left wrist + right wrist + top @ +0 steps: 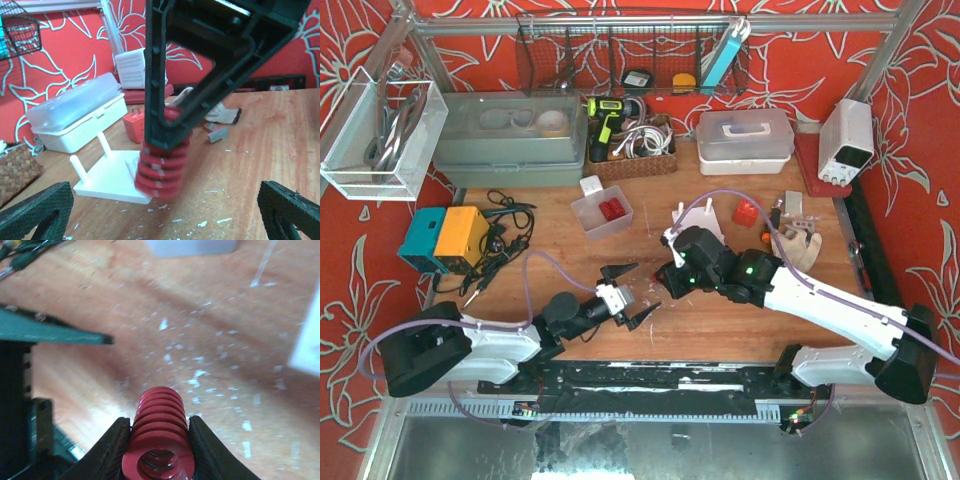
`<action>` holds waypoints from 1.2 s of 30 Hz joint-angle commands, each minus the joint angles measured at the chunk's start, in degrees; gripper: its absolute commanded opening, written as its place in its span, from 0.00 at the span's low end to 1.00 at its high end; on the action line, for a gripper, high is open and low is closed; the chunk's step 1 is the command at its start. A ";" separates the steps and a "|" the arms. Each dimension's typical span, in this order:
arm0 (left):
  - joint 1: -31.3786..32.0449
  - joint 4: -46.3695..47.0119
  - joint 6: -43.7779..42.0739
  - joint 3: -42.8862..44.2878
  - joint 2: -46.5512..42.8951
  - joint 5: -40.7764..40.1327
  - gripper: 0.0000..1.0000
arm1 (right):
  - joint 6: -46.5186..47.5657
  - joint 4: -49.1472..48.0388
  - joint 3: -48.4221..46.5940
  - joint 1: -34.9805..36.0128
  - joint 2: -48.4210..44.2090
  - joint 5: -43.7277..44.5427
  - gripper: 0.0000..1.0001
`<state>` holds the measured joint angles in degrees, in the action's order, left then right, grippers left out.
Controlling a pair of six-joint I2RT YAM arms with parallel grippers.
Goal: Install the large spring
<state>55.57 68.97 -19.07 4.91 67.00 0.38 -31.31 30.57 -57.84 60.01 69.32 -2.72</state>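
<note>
My right gripper (667,275) is shut on the large red spring (159,432), which sits upright between its two black fingers (112,450). In the left wrist view the spring (161,167) hangs well above the wood, in front of the near corner of the white peg plate (107,175). The plate (703,218) carries thin upright pegs. My left gripper (630,294) is open and empty, facing the spring from the left, its fingertips (35,210) spread wide.
An orange-red block (746,212) and a glove (802,246) lie right of the plate. A small clear bin (603,212) with red parts stands behind. A white lidded box (745,135), a power supply (847,140), a grey tub (510,140) and a teal-yellow box (445,237) with cables stand around.
</note>
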 commanded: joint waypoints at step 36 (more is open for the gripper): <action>-11.03 -13.90 24.62 6.02 -0.42 -14.06 1.00 | 17.43 11.91 -34.72 -32.65 38.20 13.13 0.00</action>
<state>44.66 54.57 5.41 11.14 67.81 -13.21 -14.15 41.41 -89.52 27.94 105.69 12.03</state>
